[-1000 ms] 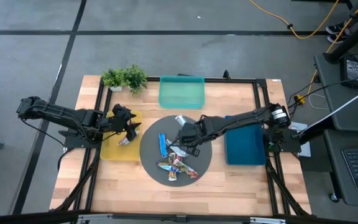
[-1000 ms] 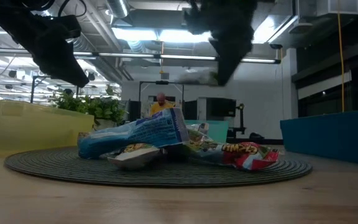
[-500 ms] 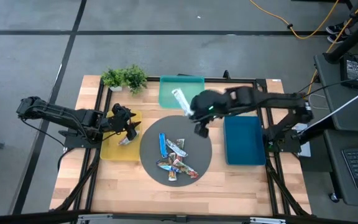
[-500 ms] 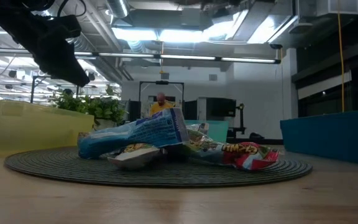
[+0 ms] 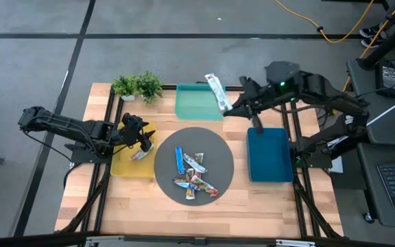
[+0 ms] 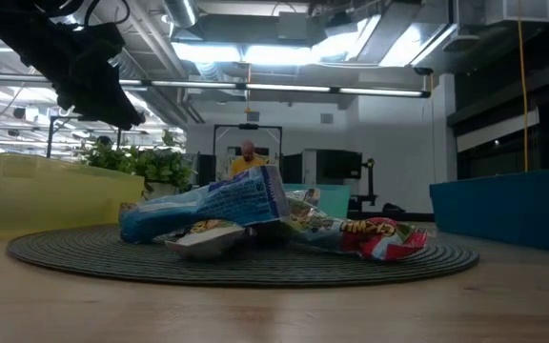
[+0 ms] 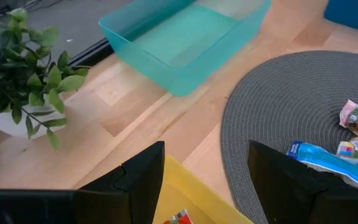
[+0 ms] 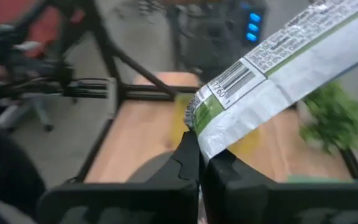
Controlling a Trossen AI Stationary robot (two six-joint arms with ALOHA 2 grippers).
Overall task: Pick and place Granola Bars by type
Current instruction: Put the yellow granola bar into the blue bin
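The right gripper (image 5: 230,108) has lifted off the round grey mat (image 5: 218,140) and swung away from it, and it now hangs over the near right corner of the teal tray (image 5: 199,103), clenched on one end of a silvery-white granola bar (image 5: 215,90) that sticks out above that tray's edge. In the right wrist view the bar's wrapper (image 8: 272,74), white with a green stripe and a barcode, is pinched between the closed fingers. That means one bar has left the pile and is on its way to a tray; where it hangs, by the teal tray, does not yet show which one is its destination, and it is hard to tell from above how high it is above the tray. The rest of the granola bars (image 5: 192,171), blue and red-multicoloured, lie heaped on the mat. The left gripper (image 5: 141,139) has barely moved: it waits with its fingers spread and nothing between them over the yellow tray (image 5: 121,168), just left of the mat, where a bar (image 5: 137,155) already lies. The dark-blue tray (image 5: 269,161), right of the mat, shows nothing inside. Sorting is at an early stage, with most bars yet to be moved.
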